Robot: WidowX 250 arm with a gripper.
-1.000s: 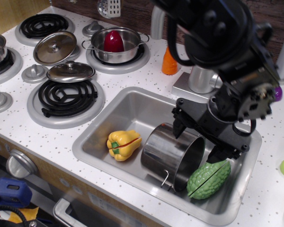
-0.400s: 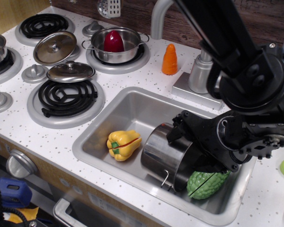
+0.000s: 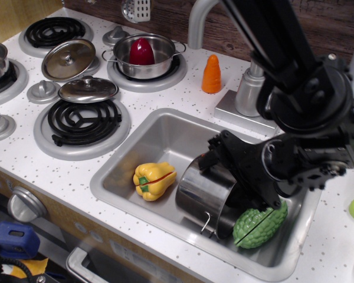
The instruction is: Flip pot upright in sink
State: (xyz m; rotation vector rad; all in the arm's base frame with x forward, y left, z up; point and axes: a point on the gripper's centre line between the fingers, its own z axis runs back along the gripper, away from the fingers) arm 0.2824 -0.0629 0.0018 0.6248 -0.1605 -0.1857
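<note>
observation.image: steel pot (image 3: 202, 191) lies tilted in the sink (image 3: 159, 138), between yellow pepper (image 3: 153, 180) and green gourd (image 3: 261, 224). Gripper (image 3: 224, 168) at pot's rim; can't tell if fingers are clamped or apart.

three pots (image 3: 203, 194), two lids (image 3: 69, 58), two peppers (image 3: 154, 180), one carrot (image 3: 211, 75)

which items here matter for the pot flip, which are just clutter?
In play: pot, on its side; sink; gripper at the pot's upper rim.

Clutter: yellow pepper and green vegetable in the sink; orange carrot; shallow pot with red item; two lids; burners.
</note>
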